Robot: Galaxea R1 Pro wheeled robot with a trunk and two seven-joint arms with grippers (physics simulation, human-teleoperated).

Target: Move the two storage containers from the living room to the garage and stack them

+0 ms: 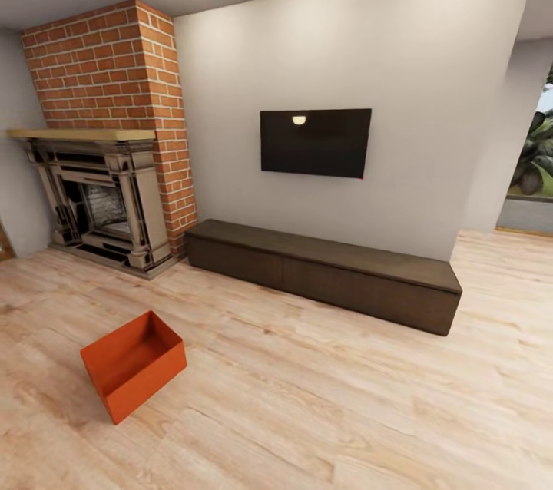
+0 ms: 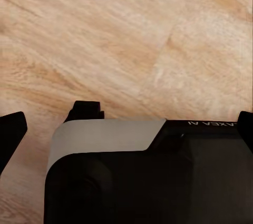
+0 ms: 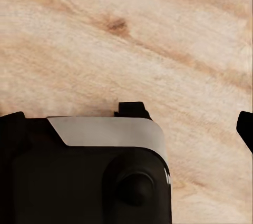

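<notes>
I stand in the living room point(image 1: 330, 52), its light plank flooring point(image 1: 322, 398) spreading before me. A long dark cabinet point(image 1: 322, 271) runs under the black TV point(image 1: 315, 142), the brick fireplace point(image 1: 107, 137) to their left. One orange-red storage container point(image 1: 134, 364) sits open-topped on the planks, lower left. My left end effector point(image 2: 126, 121) and right end effector point(image 3: 126, 118) hang over bare planks; I cannot tell their spread.

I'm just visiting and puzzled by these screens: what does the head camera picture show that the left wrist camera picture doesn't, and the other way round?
Head view: one orange-red storage container on the floor, a brick fireplace, a black wall TV and a long dark cabinet.

Left wrist view: the close-up black and grey gripper body with dark finger parts at its sides.

Both: the light wood plank flooring.
</notes>
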